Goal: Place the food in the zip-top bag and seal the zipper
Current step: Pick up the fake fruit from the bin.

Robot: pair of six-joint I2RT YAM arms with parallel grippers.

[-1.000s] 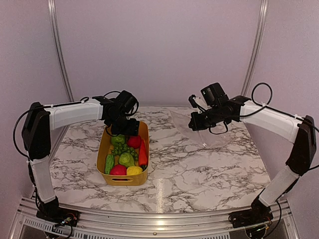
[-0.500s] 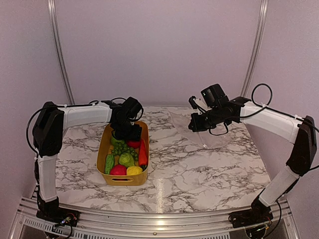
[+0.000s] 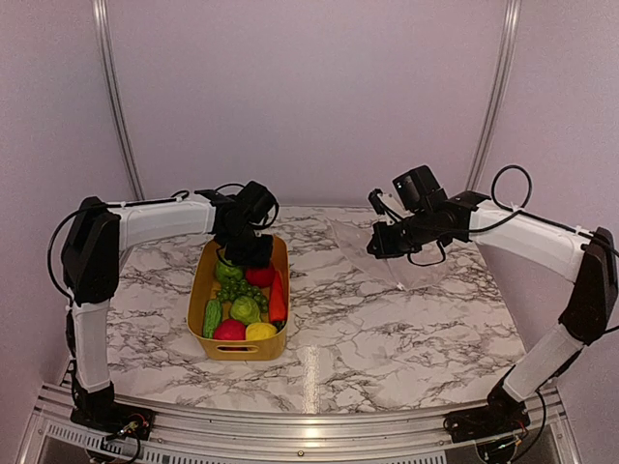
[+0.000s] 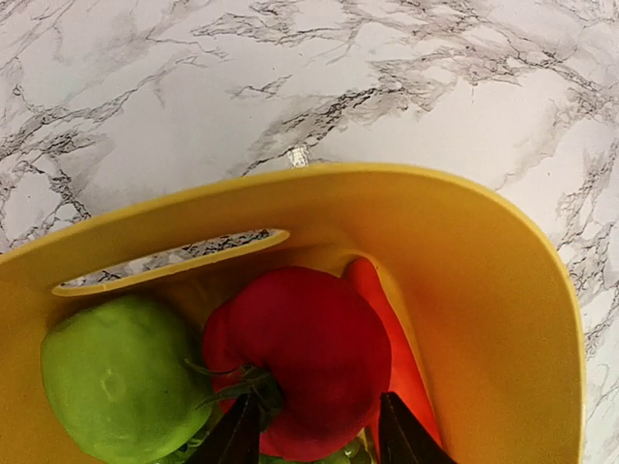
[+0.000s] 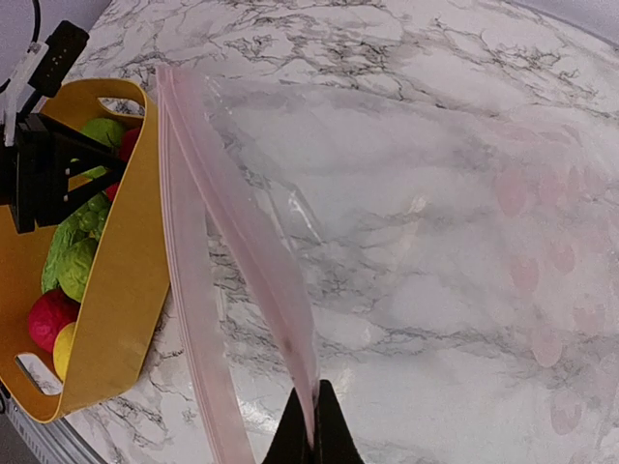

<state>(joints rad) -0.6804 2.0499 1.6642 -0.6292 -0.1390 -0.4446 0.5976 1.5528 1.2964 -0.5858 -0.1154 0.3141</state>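
Note:
The food lies in a yellow tub (image 3: 201, 290): a red fruit (image 3: 259, 275), a green one (image 3: 228, 272), grapes (image 3: 242, 290), a carrot (image 3: 278, 298), a cucumber (image 3: 212, 317), a red apple (image 3: 229, 331) and a lemon (image 3: 260, 332). My left gripper (image 3: 247, 253) is open at the tub's far end. Its fingers flank the red fruit (image 4: 309, 348) in the left wrist view, next to the green one (image 4: 106, 377) and the carrot (image 4: 387, 319). My right gripper (image 3: 379, 246) is shut on the zipper (image 5: 247, 232) and holds the clear zip-top bag (image 5: 435, 193) up with its mouth open.
The tub's rim (image 4: 464, 222) and its handle slot (image 4: 164, 263) are just beyond my left fingers. The bag (image 3: 406, 261) drapes onto the marble table (image 3: 387, 338) at the right rear. The tub (image 5: 116, 290) lies to the left of the bag's mouth.
My left gripper has moved a little to the right and settled over the red fruit at the tub's far end. My right gripper has barely moved with the bag.

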